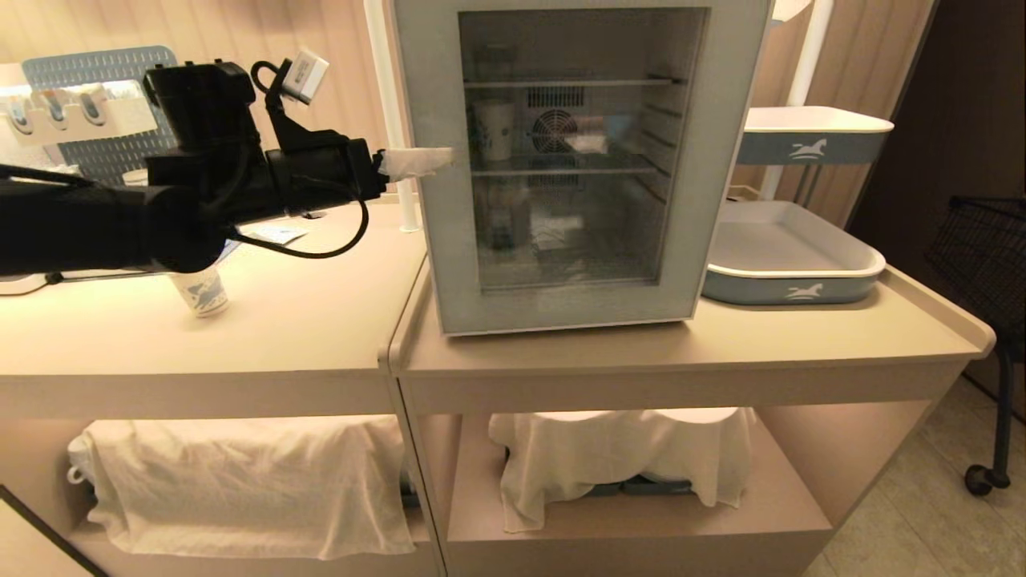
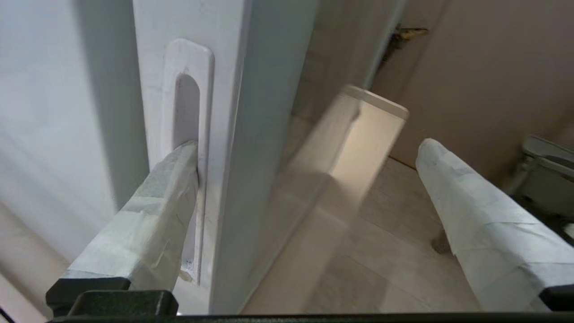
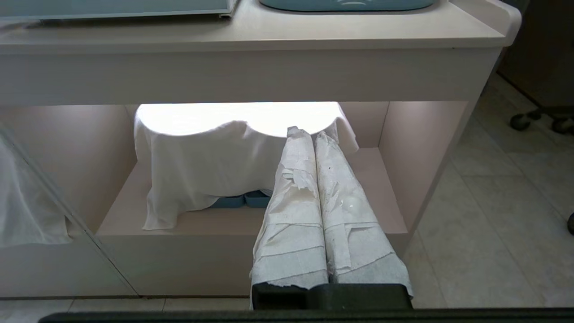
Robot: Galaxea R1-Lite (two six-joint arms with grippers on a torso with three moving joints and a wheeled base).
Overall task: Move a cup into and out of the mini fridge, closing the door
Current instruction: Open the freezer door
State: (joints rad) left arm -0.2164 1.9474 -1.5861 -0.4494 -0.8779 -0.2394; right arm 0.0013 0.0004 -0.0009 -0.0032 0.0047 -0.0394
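Head view: the mini fridge [image 1: 577, 160] stands upright on the counter [image 1: 681, 344], door [image 1: 573, 164] closed, facing the camera. The left gripper [image 1: 413, 163] reaches its left edge. A cup [image 1: 202, 292] stands upright on the counter, under the arm.

Left wrist view: fingers [image 2: 148, 224] spread wide, one tip in the door's recessed handle [image 2: 186, 116].

Right wrist view: right gripper [image 3: 309, 134] pressed together, low before a draped cloth [image 3: 202, 161].

- A drinks-service or café-style corner: a long pale beige tabletop [image 1: 321, 328] carries a white boxy glass-door mini fridge [image 1: 577, 160] at centre frame.
- At upper right, stacked white-and-blue plastic trays with horse logos [image 1: 793, 256].
- At left, a small white paper cup with blue print [image 1: 200, 292].
- Below, white cloths draped over stored items [image 1: 240, 481] on the open lower shelves.
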